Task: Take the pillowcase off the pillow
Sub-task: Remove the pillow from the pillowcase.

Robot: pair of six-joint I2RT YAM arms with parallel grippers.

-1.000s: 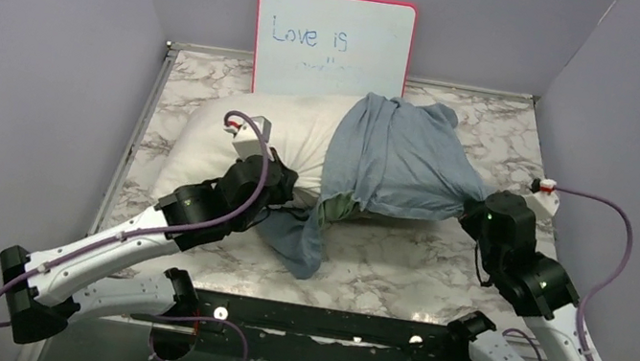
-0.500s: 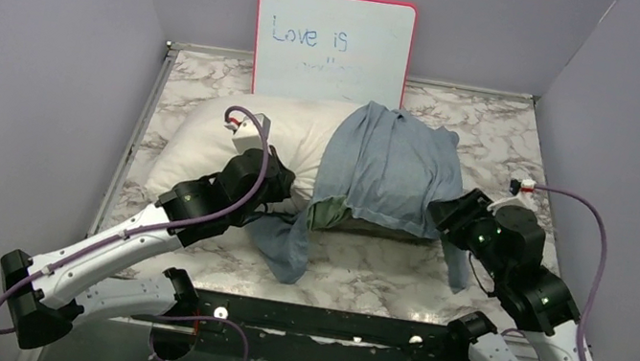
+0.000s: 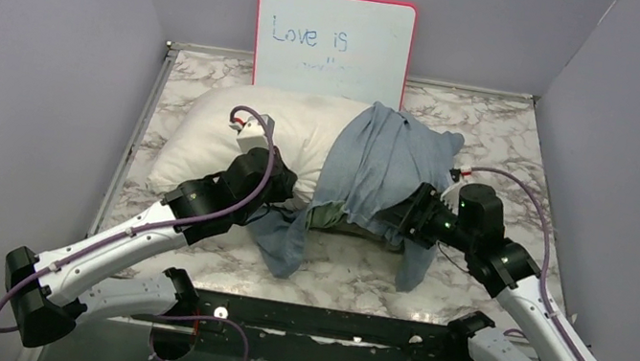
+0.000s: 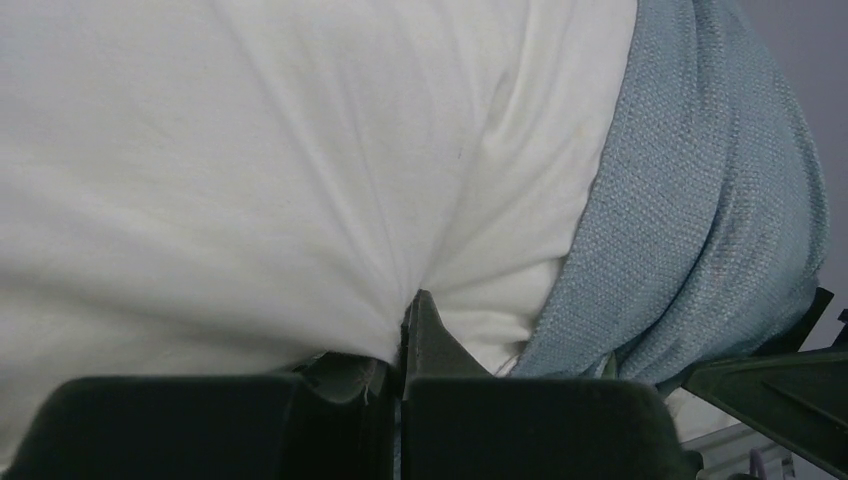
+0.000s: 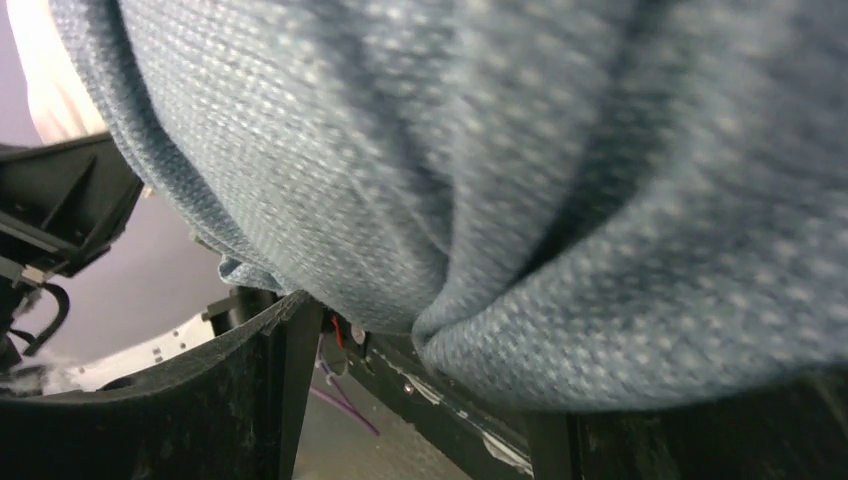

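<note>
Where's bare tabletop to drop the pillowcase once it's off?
Free: marble tabletop right of the plump white pillow, out to the table's right edge; both back corners flanking the red-framed whiteboard. Crowded: centre and near-left, where the left gripper pinches the pillow and the right gripper is closing on the blue-grey cloth pillowcase.

right arm (image 3: 502, 263): swung left | pillowcase (image 3: 377, 161): dragged inward, bunched narrower
</note>
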